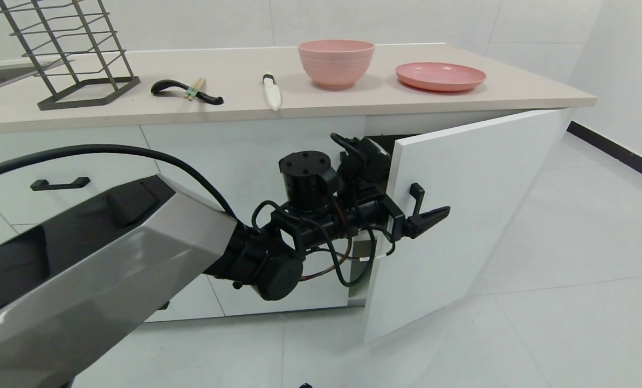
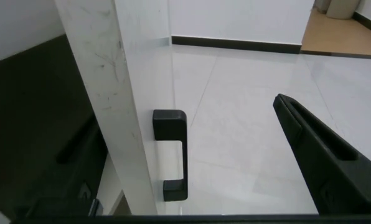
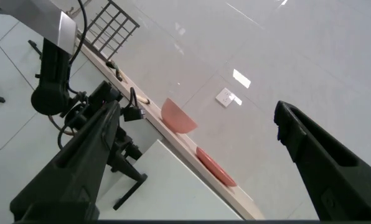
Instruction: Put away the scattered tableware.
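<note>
Your left gripper is spread open, astride the free edge of the white cabinet door, which stands ajar under the right half of the counter. One black finger lies outside the door face, near the black door handle but apart from it. The other side of the gripper sits behind the door edge, and you cannot make it out clearly there. Nothing is grasped.

Your right gripper is released too. Its two fingers are wide apart with nothing between them, and it faces the counter from out in front.

The tableware all lies on the countertop. The pink bowl stands upright toward the back edge, right of the middle. The pink plate lies flat near the right end, apart from the bowl. A white knife lies close to the front edge, just left of the bowl. Farther left, a black spoon rests with a pair of chopsticks touching its handle. A black wire rack stands toward the left end.
</note>
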Controlling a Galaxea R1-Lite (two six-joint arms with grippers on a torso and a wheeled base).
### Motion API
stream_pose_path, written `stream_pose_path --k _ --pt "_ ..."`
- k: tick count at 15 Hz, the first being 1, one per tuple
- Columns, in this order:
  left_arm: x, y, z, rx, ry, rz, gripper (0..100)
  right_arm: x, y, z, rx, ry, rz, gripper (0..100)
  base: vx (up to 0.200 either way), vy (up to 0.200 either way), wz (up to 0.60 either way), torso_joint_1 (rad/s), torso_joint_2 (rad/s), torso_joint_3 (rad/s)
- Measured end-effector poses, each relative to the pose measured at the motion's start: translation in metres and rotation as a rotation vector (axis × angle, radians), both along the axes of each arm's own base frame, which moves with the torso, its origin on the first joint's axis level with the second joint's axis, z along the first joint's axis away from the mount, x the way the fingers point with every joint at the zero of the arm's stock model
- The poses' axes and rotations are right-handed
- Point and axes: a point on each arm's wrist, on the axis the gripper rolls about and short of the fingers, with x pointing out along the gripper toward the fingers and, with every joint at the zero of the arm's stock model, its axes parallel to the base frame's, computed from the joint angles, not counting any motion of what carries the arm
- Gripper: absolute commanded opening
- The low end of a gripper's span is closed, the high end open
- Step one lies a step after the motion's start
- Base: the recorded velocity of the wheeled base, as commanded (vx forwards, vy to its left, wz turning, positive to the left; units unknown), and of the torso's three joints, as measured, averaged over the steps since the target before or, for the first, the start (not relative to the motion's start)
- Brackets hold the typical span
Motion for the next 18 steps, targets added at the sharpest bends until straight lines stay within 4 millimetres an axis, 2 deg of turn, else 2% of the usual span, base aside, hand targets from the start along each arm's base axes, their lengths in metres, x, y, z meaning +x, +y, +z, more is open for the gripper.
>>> stream_pose_path --k 4,10,12,14,18 --pt "-0.015 -0.012 -0.004 0.011 0.011 -0.041 100 -0.005 0.000 -0.015 0.006 0.084 0.033 100 0.000 0.000 0.00 0.000 0.00 0.000" --pt "-0.018 -0.014 -0.006 0.015 0.017 -0.036 100 -0.022 0.000 -0.039 0.035 0.121 0.018 100 0.000 0.000 0.00 0.000 0.00 0.000" --pt "-0.023 -0.017 -0.008 0.022 0.024 -0.045 100 -0.017 -0.002 -0.045 0.155 0.209 -0.060 100 0.000 0.000 0.00 0.000 0.00 0.000" --pt "-0.026 -0.021 -0.010 0.029 0.036 -0.025 100 -0.010 -0.008 -0.053 0.353 0.305 -0.221 100 0.000 0.000 0.00 0.000 0.00 0.000" --pt "-0.026 -0.022 -0.013 0.032 0.041 0.000 100 -0.004 -0.012 -0.063 0.467 0.403 -0.365 100 0.000 0.000 0.00 0.000 0.00 0.000"
